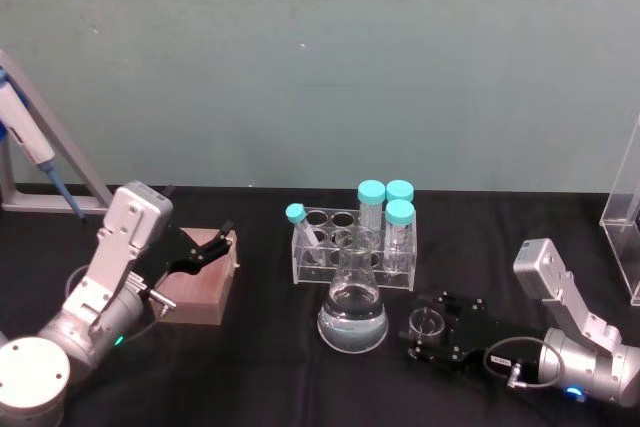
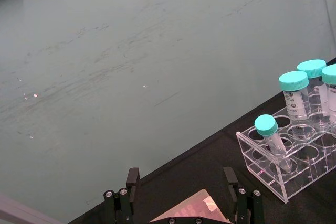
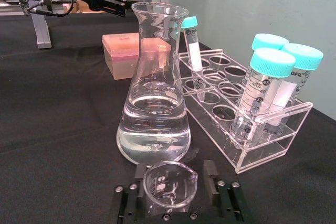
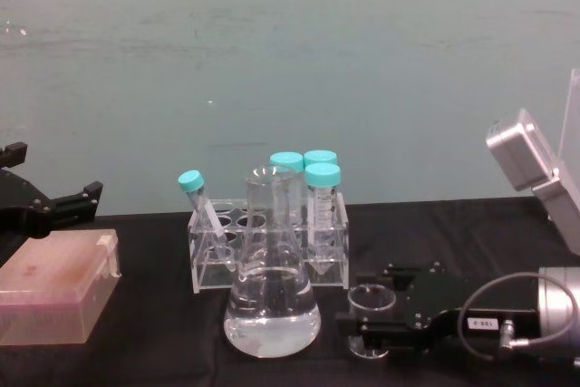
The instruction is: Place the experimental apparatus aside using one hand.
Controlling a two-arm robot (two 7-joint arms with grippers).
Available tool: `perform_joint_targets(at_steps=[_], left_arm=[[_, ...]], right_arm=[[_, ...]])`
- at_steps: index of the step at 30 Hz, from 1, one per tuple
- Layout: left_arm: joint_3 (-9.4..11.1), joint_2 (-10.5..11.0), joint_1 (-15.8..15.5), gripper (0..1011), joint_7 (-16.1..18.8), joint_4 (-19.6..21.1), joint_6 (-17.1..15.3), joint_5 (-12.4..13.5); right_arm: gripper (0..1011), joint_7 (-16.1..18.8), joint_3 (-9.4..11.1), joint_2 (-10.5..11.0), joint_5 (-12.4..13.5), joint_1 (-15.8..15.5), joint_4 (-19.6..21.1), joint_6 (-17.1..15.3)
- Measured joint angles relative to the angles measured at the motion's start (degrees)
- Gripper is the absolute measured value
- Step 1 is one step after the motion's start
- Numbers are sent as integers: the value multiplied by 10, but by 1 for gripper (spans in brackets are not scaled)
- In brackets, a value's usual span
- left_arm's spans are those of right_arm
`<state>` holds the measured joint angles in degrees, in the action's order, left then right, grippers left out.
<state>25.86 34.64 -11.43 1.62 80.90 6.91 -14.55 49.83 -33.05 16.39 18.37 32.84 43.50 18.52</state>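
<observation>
The experimental apparatus stands mid-table: a clear rack (image 1: 355, 244) holding teal-capped tubes, a conical flask (image 1: 352, 299) part-filled with clear liquid in front of it, and a small glass beaker (image 1: 427, 324) to the flask's right. My right gripper (image 1: 424, 335) reaches in low from the right, open, with its fingers (image 3: 210, 174) on either side of the beaker (image 3: 170, 183), which stands on the cloth; a narrow gap shows at one finger. In the chest view the beaker (image 4: 369, 313) sits just right of the flask (image 4: 272, 289). My left gripper (image 1: 215, 245) hovers open over a pink box.
A pink box (image 1: 200, 282) lies at the left under the left gripper. A pipette on a grey stand (image 1: 40, 162) is at the far left, and a clear container (image 1: 625, 217) at the right edge. Black cloth (image 1: 300, 387) covers the table.
</observation>
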Motion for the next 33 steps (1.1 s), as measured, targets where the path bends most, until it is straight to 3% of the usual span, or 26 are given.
perform_joint_targets(at_steps=[4, 8, 19, 33], left_arm=[[0, 0, 0, 1000, 0, 0, 0, 0], [0, 0, 0, 1000, 0, 0, 0, 0], [0, 0, 0, 1000, 0, 0, 0, 0], [0, 0, 0, 1000, 0, 0, 0, 0]], right_arm=[[574, 0, 0, 0, 0, 0, 0, 0], [509, 0, 0, 0, 0, 0, 0, 0], [501, -1, 0, 0, 0, 0, 1, 0], [501, -33, 17, 3, -3, -7, 12, -1]])
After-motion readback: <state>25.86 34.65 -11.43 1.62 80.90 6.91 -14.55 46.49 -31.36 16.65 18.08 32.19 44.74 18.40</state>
